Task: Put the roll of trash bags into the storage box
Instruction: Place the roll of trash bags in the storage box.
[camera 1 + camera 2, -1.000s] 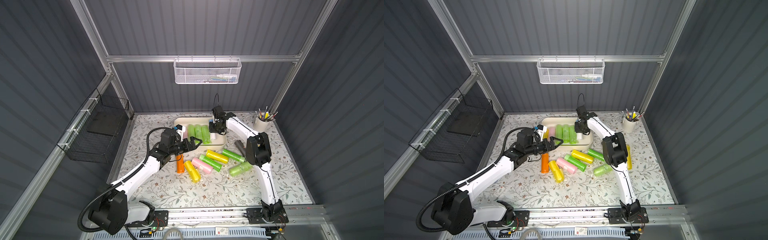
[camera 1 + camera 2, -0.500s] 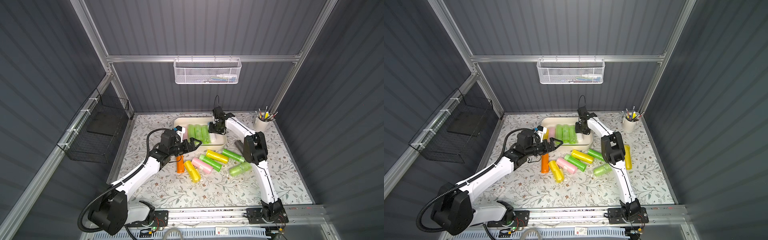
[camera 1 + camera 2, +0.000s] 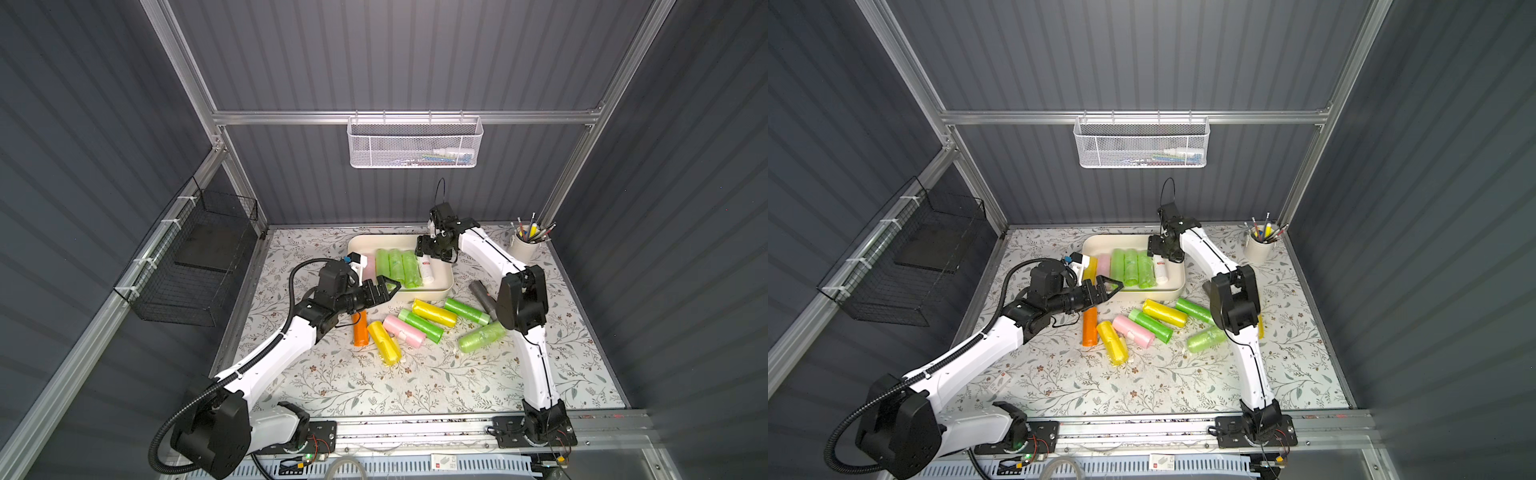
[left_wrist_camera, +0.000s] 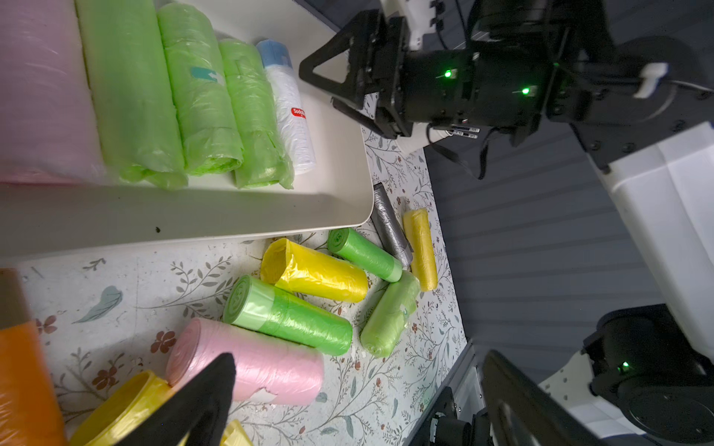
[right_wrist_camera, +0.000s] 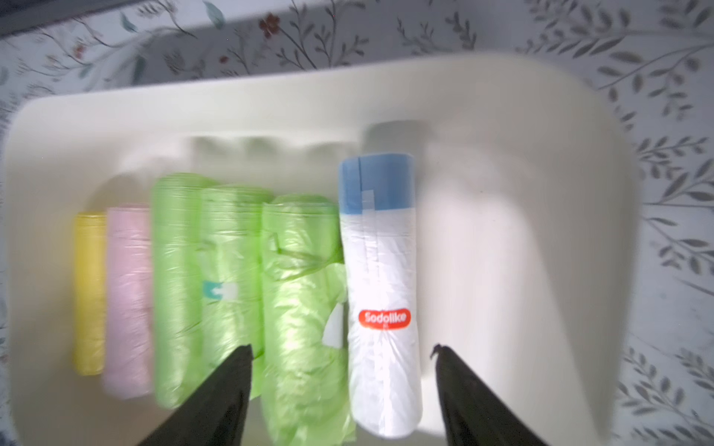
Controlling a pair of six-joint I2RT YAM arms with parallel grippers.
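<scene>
The cream-white storage box (image 3: 374,242) (image 3: 1113,242) sits at the back of the floral table. A white roll of trash bags (image 5: 380,293) (image 3: 427,272) with a blue end and a red label lies in it beside three green rolls (image 5: 232,278), a pink one and a yellow one. My right gripper (image 5: 342,349) (image 3: 432,251) hovers open just above the white roll, its fingers apart from it. My left gripper (image 4: 355,370) (image 3: 384,289) is open and empty at the box's front wall, over loose rolls (image 3: 419,326) on the table.
Several loose rolls lie in front of the box: orange (image 3: 360,330), yellow (image 3: 384,343), pink (image 3: 403,331), green and grey (image 3: 482,297). A pencil cup (image 3: 525,245) stands at the back right. A white mesh basket (image 3: 413,143) hangs on the back wall, a black wire basket (image 3: 195,257) on the left.
My right gripper has opened and let go of the white roll, which now lies in the storage box. The left arm has hardly moved.
</scene>
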